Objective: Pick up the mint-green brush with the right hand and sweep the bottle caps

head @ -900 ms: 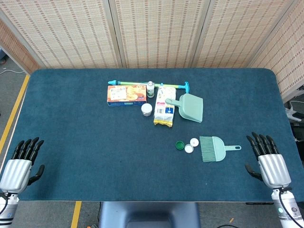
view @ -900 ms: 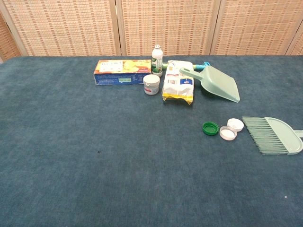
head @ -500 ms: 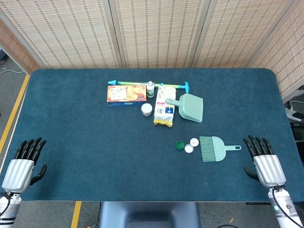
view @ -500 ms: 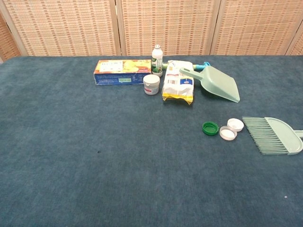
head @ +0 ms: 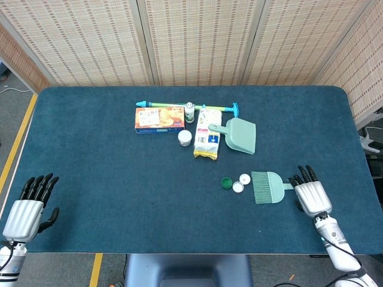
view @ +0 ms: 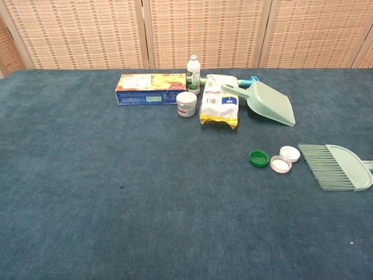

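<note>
Mint-green brush (head: pixel 267 186) is lying flat on the blue counter (head: pixel 90 149) at the lower right of the head view, bristles pointing left, slim handle pointing right. It is being judged light and stiff in the plastic body, with soft bristles that yield under pressure; the smooth handle may be slippery. The handle is judged to be the proper place for taking hold.

The right hand (head: pixel 311 194) is being shown just at the handle's end, two fingers (head: pixel 303 175) extended and the two nearest the brush curled, nothing pinched; contact cannot be confirmed. The left hand (head: pixel 27 212) is resting at the lower left, fingers extended, holding nothing.

Three bottle caps (head: pixel 235 183), one green and two white, are lying just left of the bristles. A matching dustpan (head: pixel 240 134) is lying above them, beside a snack packet (head: pixel 207 136), a small jar (head: pixel 185 138), a biscuit box (head: pixel 159 118) and a small bottle (head: pixel 190 112). Nothing is seen standing between hand and handle.
</note>
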